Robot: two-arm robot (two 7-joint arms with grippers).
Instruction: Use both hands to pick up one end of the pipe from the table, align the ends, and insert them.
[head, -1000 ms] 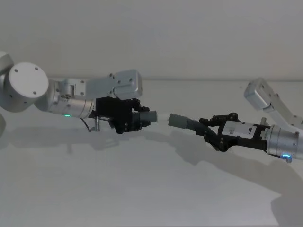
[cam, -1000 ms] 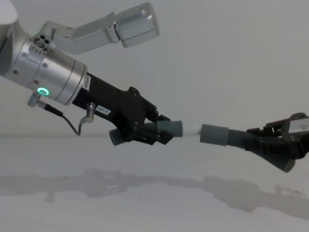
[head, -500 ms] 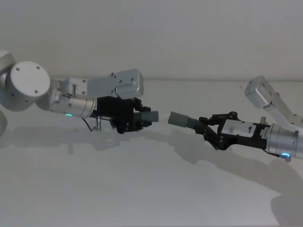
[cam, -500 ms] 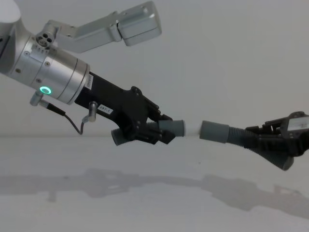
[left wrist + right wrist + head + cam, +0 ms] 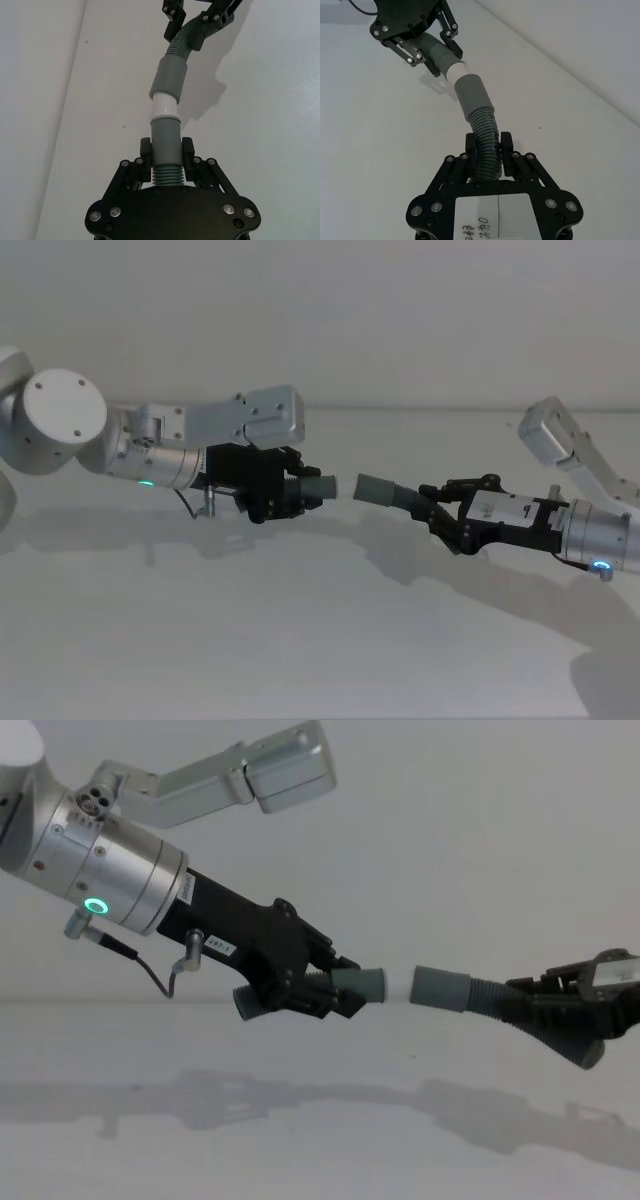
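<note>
Now both pipe pieces are held in the air above the table (image 5: 300, 640), end to end. On the left, the left gripper (image 5: 318, 988) is clamped on the short piece (image 5: 165, 150): its two fingers (image 5: 145, 152) press the sides of the tube right where the ribbed stretch meets the smooth cuff, so the narrower cuff (image 5: 362, 984) with its pale tip (image 5: 164, 106) sticks out just past the fingertips, pointing toward the other arm. On the right, the right gripper (image 5: 487, 151) is closed around the ribbed stretch of the longer piece (image 5: 484, 140), which curves up out of the fingers and ends in the wider cuff (image 5: 374, 487), well ahead of that gripper. The two cuffs face each other in one line between the grippers. In the left wrist view the pale tip meets the mouth of the wider cuff, and the chest view shows the same; it seems to have entered a little way, though how far the tip sits inside cannot be made out. Part of the pale tip remains visible between the two grey cuffs.
</note>
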